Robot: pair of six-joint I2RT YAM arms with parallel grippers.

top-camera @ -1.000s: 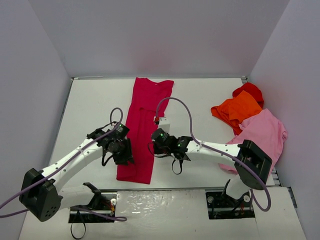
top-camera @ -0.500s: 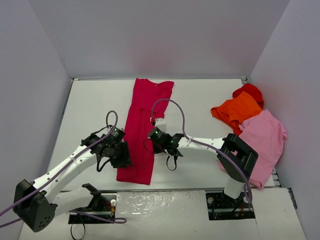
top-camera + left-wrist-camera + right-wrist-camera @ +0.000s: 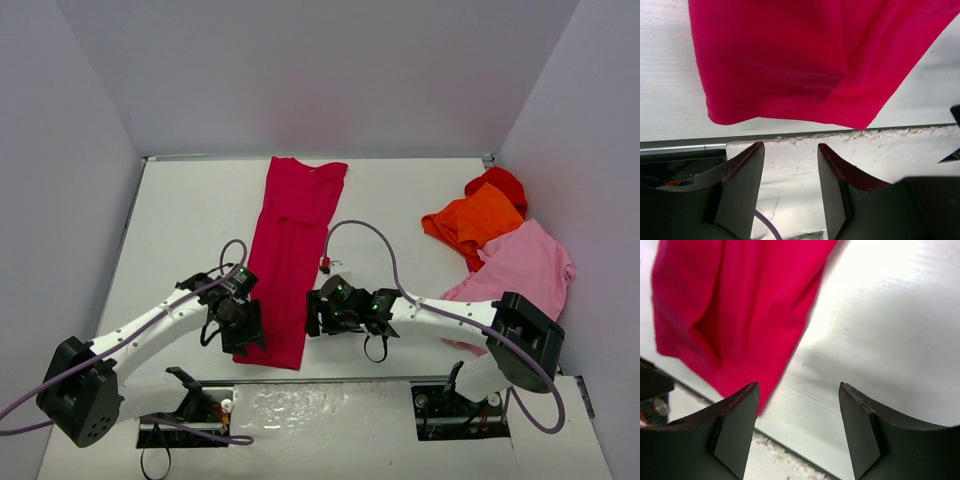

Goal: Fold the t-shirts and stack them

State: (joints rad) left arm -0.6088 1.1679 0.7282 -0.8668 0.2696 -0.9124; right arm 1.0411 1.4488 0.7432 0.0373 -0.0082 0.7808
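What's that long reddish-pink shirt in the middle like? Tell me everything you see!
The crimson t-shirt is soft, plain cloth, folded lengthwise into a long narrow strip. It lies flat on the white table, running from the back toward the front, its stitched hem nearest the arms. Nothing grips it: the left gripper and right gripper stand open either side of its near end.

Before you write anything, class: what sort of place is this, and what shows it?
Probably a robot test cell: a white table walled by plain panels, the left arm and right arm mounted at its near edge, a crimson t-shirt laid flat.
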